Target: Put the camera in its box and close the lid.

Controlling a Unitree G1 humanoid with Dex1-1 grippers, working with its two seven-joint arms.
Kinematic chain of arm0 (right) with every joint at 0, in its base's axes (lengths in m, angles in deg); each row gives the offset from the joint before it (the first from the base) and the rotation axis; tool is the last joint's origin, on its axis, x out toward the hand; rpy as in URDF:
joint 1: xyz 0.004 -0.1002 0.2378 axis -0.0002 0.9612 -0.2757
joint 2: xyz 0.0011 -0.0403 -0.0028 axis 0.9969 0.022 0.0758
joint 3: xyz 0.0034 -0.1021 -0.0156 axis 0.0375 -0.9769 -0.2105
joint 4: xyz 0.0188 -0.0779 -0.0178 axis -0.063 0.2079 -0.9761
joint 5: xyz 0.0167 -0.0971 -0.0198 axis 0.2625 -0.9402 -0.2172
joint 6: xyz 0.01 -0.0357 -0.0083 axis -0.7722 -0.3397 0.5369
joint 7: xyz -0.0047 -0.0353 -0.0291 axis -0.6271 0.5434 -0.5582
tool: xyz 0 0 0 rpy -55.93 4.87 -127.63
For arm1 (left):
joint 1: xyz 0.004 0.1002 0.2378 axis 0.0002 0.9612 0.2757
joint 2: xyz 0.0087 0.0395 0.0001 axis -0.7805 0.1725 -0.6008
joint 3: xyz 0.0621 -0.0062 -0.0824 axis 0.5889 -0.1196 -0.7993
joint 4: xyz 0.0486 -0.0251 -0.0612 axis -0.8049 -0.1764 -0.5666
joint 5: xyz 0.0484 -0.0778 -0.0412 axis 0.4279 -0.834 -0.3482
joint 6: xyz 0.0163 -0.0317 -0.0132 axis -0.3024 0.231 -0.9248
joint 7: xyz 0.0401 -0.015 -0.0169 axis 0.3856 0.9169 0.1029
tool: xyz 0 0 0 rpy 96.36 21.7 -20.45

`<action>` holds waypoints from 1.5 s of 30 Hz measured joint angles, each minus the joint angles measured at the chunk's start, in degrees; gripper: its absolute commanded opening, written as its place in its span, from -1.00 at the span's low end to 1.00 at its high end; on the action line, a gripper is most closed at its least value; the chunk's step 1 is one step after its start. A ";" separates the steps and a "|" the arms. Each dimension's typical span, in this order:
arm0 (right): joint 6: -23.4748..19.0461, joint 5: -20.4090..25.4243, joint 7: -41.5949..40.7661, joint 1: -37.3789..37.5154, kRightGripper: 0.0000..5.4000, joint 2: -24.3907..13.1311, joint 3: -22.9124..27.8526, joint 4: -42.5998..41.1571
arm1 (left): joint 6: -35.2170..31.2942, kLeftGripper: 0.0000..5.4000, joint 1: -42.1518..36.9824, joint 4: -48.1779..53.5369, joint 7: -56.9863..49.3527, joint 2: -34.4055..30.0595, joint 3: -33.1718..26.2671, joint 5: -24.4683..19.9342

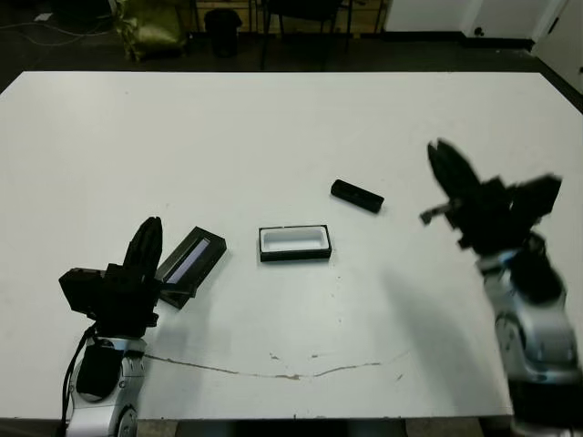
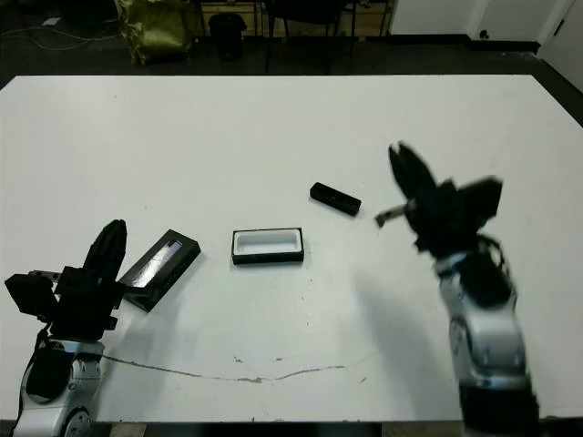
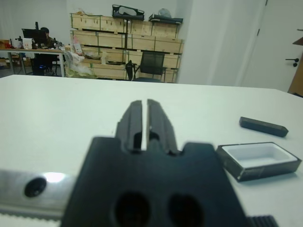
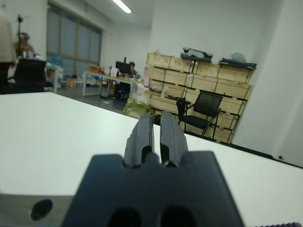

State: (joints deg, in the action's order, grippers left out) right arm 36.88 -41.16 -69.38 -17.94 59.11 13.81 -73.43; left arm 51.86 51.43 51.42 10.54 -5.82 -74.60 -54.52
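The left gripper [image 1: 146, 238], fingers together and empty, sits just beside the lid [image 1: 190, 258]. The open box [image 1: 294, 242] lies mid-table, the camera [image 1: 356, 195] just beyond it. The right gripper [image 1: 449, 168] hangs raised, fingers together.

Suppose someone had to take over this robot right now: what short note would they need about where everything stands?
Left end effector: shut, empty, raised beside the lid.
Right end effector: shut, empty, raised to the right of the camera.
Box: open and empty, mid-table, with the lid on its left and the camera farther off on its right, all three apart on the table.
Done: nothing yet.
Left: put the camera into the box, then fit the lid on.
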 measured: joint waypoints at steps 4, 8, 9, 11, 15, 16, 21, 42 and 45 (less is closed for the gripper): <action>0.51 -3.13 -1.77 -7.64 -1.00 -2.15 -0.70 11.16 | 0.30 -0.99 -0.01 -0.15 0.01 -0.04 0.00 0.08; 3.53 -6.76 -5.40 -15.22 -1.00 -4.21 -2.41 23.74 | 0.30 -0.99 0.03 -0.17 0.04 -0.02 -0.02 -0.06; 4.18 -7.80 -6.71 -17.32 -1.00 -4.69 -3.14 27.31 | 0.30 -0.99 -0.04 -0.17 0.04 -0.01 0.01 -0.05; 5.09 -8.94 -9.28 -21.34 -1.00 -5.38 -4.10 33.99 | 0.36 -0.99 -0.03 -0.24 0.04 -0.02 -0.01 -0.04; 5.95 -10.23 -16.45 -28.06 -1.00 -5.75 -5.87 44.91 | 0.35 -0.99 -0.02 -0.29 0.03 -0.01 0.02 0.03; 5.95 -10.44 -18.16 -29.35 -1.00 -5.78 -6.32 46.98 | 0.35 -0.99 -0.01 -0.30 0.03 -0.02 0.01 0.03; 7.11 -12.42 -25.54 -34.08 -1.00 -5.71 -8.30 55.64 | 0.34 -0.99 -0.01 -0.30 0.01 0.00 0.02 0.03; 8.33 -21.37 -25.40 -38.38 -1.00 -2.36 -12.51 66.30 | 0.23 -0.99 0.55 -0.28 -0.59 0.04 0.51 0.66; 8.35 -21.87 -25.37 -38.38 -1.00 -2.22 -12.65 66.98 | -0.04 -0.99 0.55 -0.09 -0.63 0.04 0.75 0.72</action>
State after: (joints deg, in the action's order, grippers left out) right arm 45.23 -63.03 -94.75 -56.31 56.88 1.16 -6.45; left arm 51.82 51.99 51.33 9.91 -5.78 -73.86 -53.80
